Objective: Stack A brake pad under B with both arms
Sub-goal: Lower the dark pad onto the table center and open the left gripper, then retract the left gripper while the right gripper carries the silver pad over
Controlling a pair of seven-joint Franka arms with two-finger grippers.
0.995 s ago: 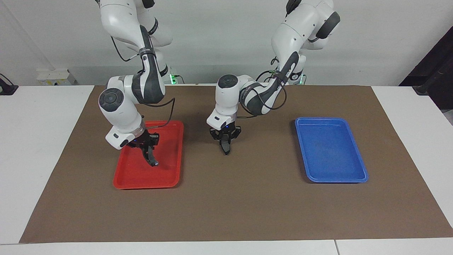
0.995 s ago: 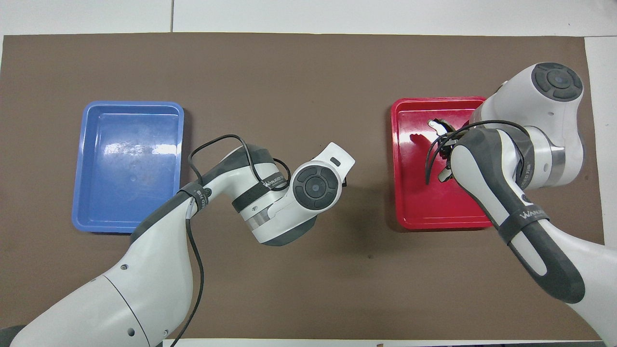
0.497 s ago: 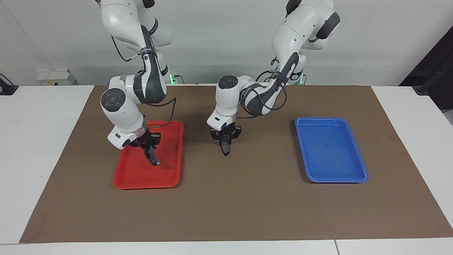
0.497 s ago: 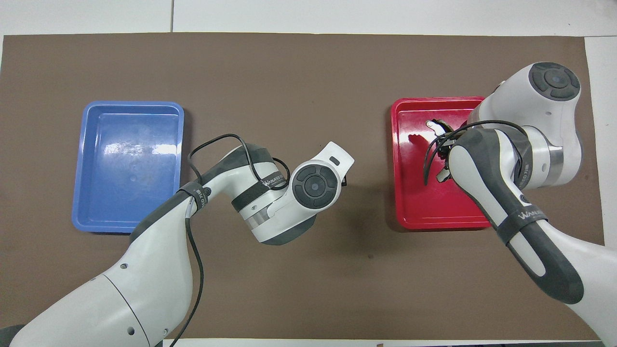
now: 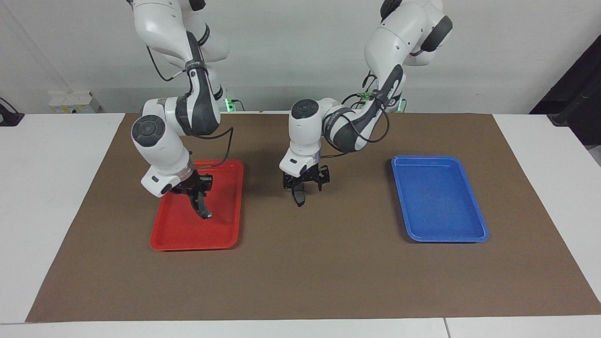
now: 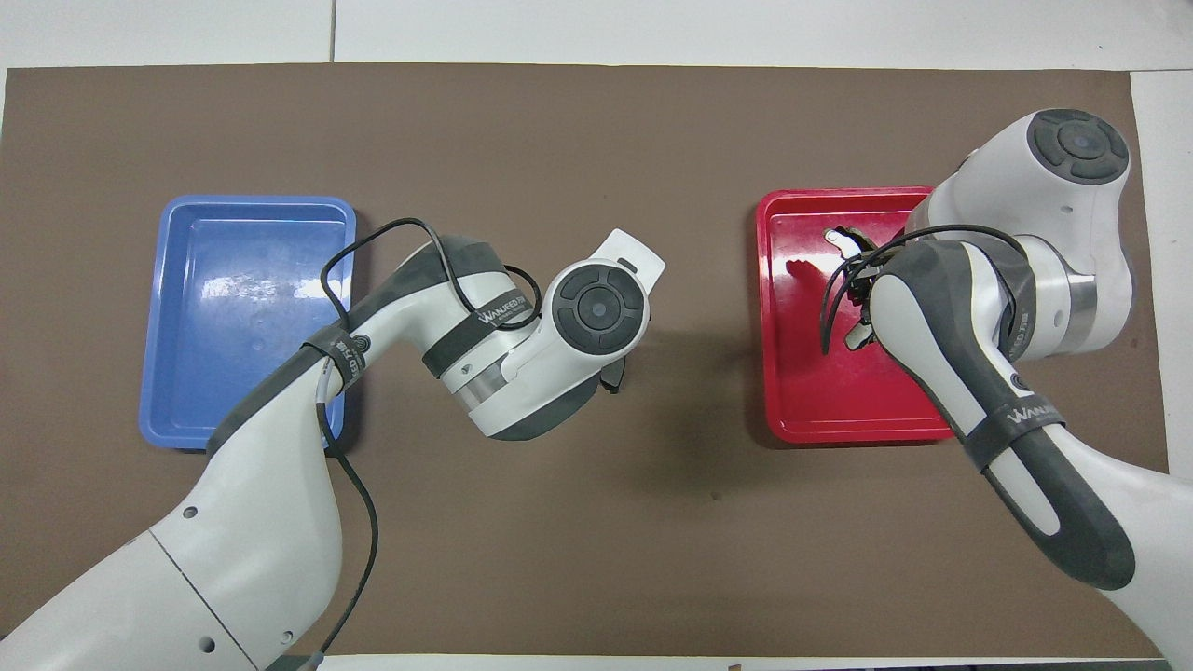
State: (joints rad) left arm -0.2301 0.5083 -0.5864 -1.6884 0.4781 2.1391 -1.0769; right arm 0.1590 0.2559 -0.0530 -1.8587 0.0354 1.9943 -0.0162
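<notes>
My right gripper (image 5: pixel 197 195) is shut on B (image 5: pixel 203 209), the thin black curved pad, which hangs end-down over the red tray (image 5: pixel 225 242). Its pale spot is at the low end. B's pale end also shows in the overhead view (image 6: pixel 838 239) beside the right wrist. My left gripper (image 5: pixel 301 189) is letting go of the A brake pad (image 5: pixel 298 199), a short dark-grey pad on end just over the brown mat at the table's middle. In the overhead view the left wrist hides the A brake pad.
The red tray (image 6: pixel 792 410) lies toward the right arm's end of the mat. A blue tray (image 5: pixel 446 237) lies toward the left arm's end; it also shows in the overhead view (image 6: pixel 252 200). Nothing lies in the blue tray.
My left wrist has risen and shifted a little sideways while its gripper opens. My right gripper has risen very slightly with B.
</notes>
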